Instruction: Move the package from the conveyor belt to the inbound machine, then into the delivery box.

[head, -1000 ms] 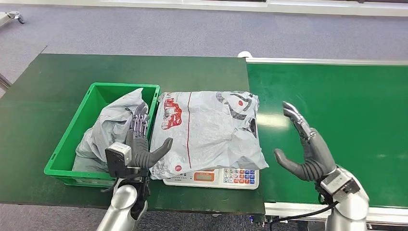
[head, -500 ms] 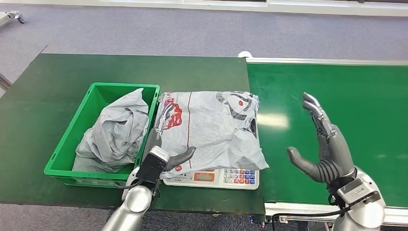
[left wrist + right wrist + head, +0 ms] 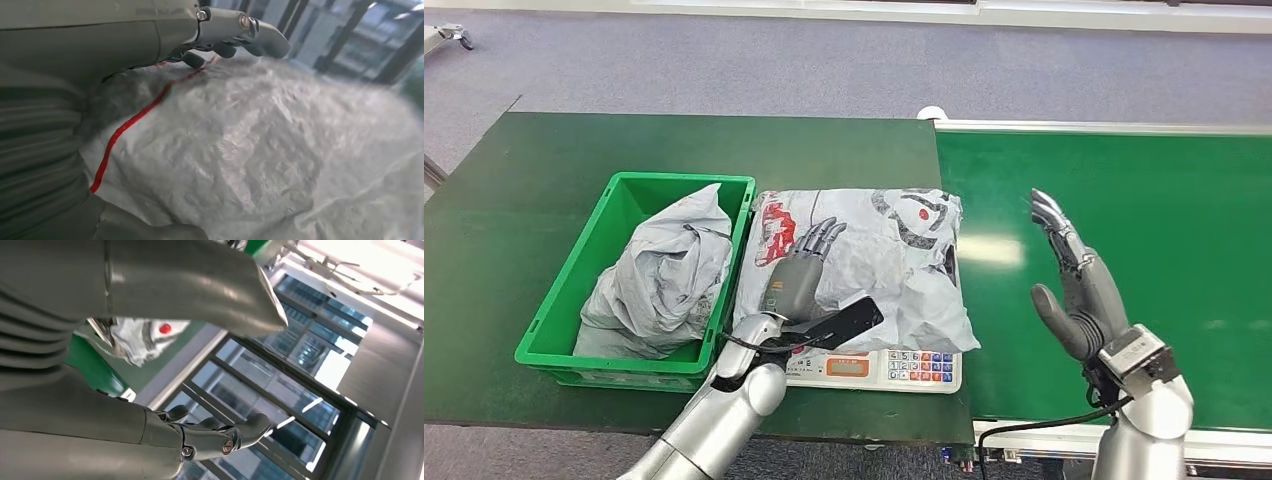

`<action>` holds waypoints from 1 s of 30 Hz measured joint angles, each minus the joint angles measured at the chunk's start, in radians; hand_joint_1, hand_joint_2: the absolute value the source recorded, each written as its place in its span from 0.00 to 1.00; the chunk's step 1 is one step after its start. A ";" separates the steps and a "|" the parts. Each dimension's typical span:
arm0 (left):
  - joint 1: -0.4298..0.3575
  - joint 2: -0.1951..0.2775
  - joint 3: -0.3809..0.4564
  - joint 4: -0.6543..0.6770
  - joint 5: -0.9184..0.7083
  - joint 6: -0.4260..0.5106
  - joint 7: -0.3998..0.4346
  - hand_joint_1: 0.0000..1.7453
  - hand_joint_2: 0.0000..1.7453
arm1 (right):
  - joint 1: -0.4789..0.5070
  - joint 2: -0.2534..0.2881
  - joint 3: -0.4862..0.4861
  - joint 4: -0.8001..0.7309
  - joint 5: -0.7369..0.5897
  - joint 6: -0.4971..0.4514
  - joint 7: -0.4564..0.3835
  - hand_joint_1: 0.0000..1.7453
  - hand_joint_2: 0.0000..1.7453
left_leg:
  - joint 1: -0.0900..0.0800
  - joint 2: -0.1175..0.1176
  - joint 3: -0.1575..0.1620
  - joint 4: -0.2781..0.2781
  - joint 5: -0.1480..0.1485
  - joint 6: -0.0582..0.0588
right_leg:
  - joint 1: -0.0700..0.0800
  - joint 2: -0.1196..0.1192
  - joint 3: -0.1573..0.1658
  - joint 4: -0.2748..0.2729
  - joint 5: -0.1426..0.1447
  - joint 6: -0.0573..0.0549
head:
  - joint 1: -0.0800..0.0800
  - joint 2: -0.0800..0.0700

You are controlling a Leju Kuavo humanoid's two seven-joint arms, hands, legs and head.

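Two grey plastic mailer bags are here. One package (image 3: pixel 864 260) lies flat on the weighing scale (image 3: pixel 904 368), covering most of its platform so that only the front panel with the display and coloured keys sticks out. It carries red printed graphics near its left end, a thin red line running across it, and a dark circular logo with a red dot at the far right; none of the lettering is legible. The second grey bag (image 3: pixel 659 275) sits crumpled inside the single green crate (image 3: pixel 554 320), just left of the scale on the dark green table (image 3: pixel 674 145).

The robot's left hand (image 3: pixel 809 280) rests on top of the package, palm down, fingers stretched forward and thumb spread out to the side; it grips nothing. From the wrist camera the fingers (image 3: pixel 235 30) lie over the wrinkled film beside the red line.

The right hand (image 3: pixel 1079 290) is raised above the green conveyor belt (image 3: pixel 1164 200), just beside the scale, fingers straight and apart, holding nothing and well clear of the package.

One scale, one crate, one belt.
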 joint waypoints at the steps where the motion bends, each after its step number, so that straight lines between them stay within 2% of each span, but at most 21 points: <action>1: -0.008 -0.003 0.000 0.029 -0.007 0.006 0.012 0.00 1.00 | 0.000 0.000 0.002 0.008 0.004 0.000 0.000 0.00 0.00 | 0.000 0.000 0.000 0.000 0.000 0.000 | 0.000 0.000 0.000 0.000 0.000 0.000 | 0.000 0.000; 10: -0.047 -0.013 0.003 0.144 0.000 0.025 0.027 0.00 1.00 | 0.004 0.000 0.003 0.039 0.001 0.000 0.000 0.00 0.00 | 0.000 0.000 0.000 0.000 0.000 0.000 | 0.000 0.000 0.000 0.000 0.000 0.000 | 0.000 0.000; 14: -0.052 -0.013 0.010 0.158 0.016 0.010 0.027 1.00 1.00 | 0.007 0.000 0.003 0.049 0.002 0.000 0.000 0.00 0.00 | 0.000 0.000 0.001 0.000 0.000 0.000 | 0.000 0.000 0.001 0.000 0.000 0.000 | 0.000 0.000; 18: -0.050 -0.014 0.016 0.166 0.033 0.021 -0.001 1.00 1.00 | 0.008 0.000 0.004 0.059 0.001 0.000 0.000 0.00 0.00 | 0.000 0.000 0.002 0.000 0.000 -0.001 | 0.000 0.000 0.001 0.000 0.000 0.000 | 0.000 0.000; 23: -0.015 -0.016 0.042 0.123 0.102 0.084 -0.110 1.00 1.00 | 0.023 -0.001 0.004 0.062 -0.006 0.000 -0.001 0.00 0.00 | 0.000 0.000 0.001 0.000 0.001 -0.001 | 0.000 0.000 0.001 0.000 0.000 0.000 | 0.000 0.000; 30: 0.028 -0.018 0.063 0.041 0.193 0.087 -0.202 1.00 1.00 | 0.031 -0.002 0.004 0.062 -0.012 0.000 -0.001 0.00 0.00 | 0.000 0.000 0.000 0.000 0.000 -0.001 | 0.000 0.000 0.000 0.000 0.000 0.000 | 0.000 0.000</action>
